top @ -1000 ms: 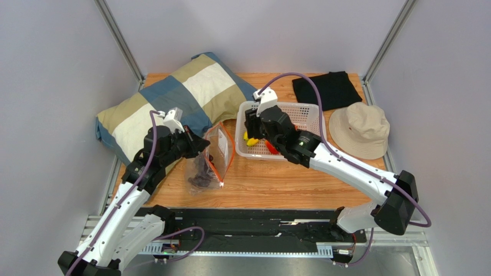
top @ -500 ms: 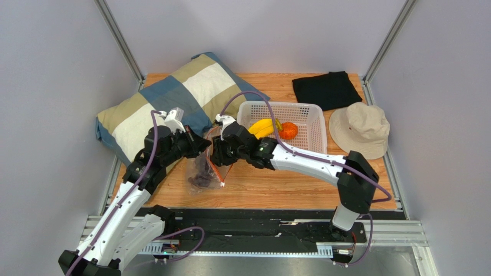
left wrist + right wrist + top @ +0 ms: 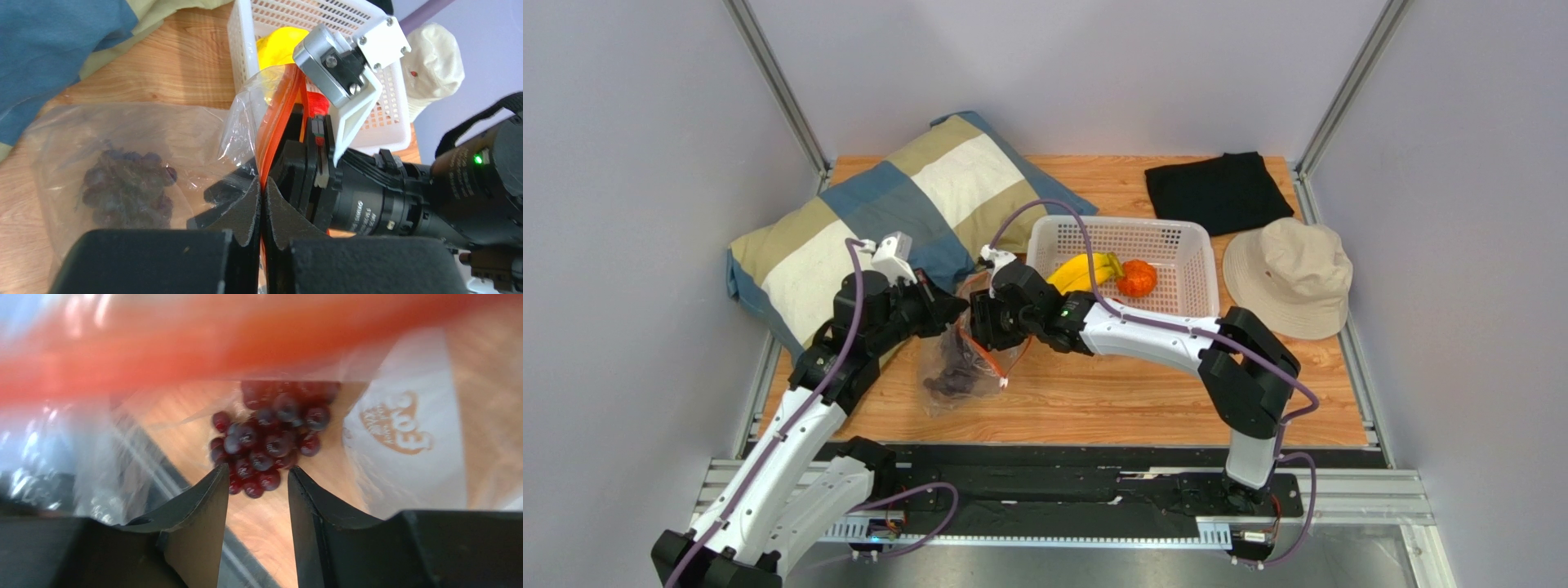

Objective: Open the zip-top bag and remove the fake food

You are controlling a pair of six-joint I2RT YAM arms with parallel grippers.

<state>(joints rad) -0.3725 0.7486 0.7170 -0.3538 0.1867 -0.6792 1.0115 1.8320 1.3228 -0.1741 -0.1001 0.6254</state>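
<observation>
The zip-top bag point(image 3: 955, 358) lies on the table in front of the pillow, its orange-red zipper strip point(image 3: 279, 116) raised. My left gripper point(image 3: 263, 187) is shut on that strip and holds the mouth up. My right gripper point(image 3: 256, 471) reaches into the bag mouth with its jaws apart and nothing between them. The dark purple grape bunch point(image 3: 270, 441) lies inside the bag just past its fingertips point(image 3: 212, 496). The grape bunch point(image 3: 126, 180) also shows through the plastic in the left wrist view. A yellow banana bunch point(image 3: 1085, 271) and an orange round fruit point(image 3: 1138, 278) lie in the white basket point(image 3: 1185, 239).
A checked pillow point(image 3: 891, 202) lies at the back left, touching the bag's far side. A folded black cloth point(image 3: 1220, 190) and a beige hat point(image 3: 1290, 276) lie to the right of the basket. The bag's white label point(image 3: 399, 447) is beside the grapes.
My right arm has swung left from over the basket to the bag mouth, leaving the banana bunch and orange fruit in the basket. The left gripper has kept its hold on the strip.
</observation>
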